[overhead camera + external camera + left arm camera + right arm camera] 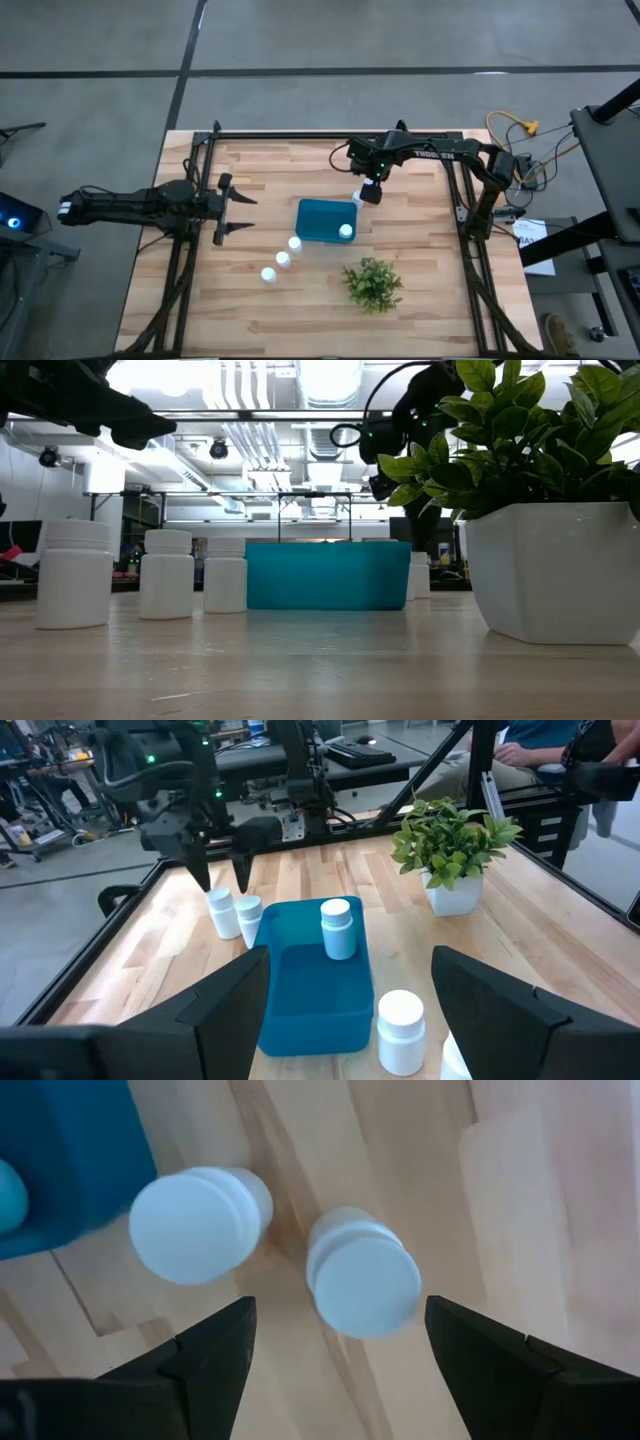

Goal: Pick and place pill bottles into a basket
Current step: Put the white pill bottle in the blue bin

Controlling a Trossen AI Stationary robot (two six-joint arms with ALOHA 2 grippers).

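Note:
The teal basket (318, 216) lies mid-table with one white pill bottle (346, 232) upright inside it, also seen in the left wrist view (338, 928). Three bottles (283, 259) stand in a slanting row off the basket's near left corner. Two more bottles (195, 1228) (362, 1283) stand side by side at the basket's far right corner. My right gripper (370, 192) hovers open above these two, fingers pointing down (338, 1308), touching neither. My left gripper (238, 213) is open and empty left of the basket.
A small green plant in a white pot (373, 284) stands near the front, right of the basket; it fills the right of the low view (550, 570). A black frame (200, 150) runs along the table's edges. A person sits beyond the table (540, 740).

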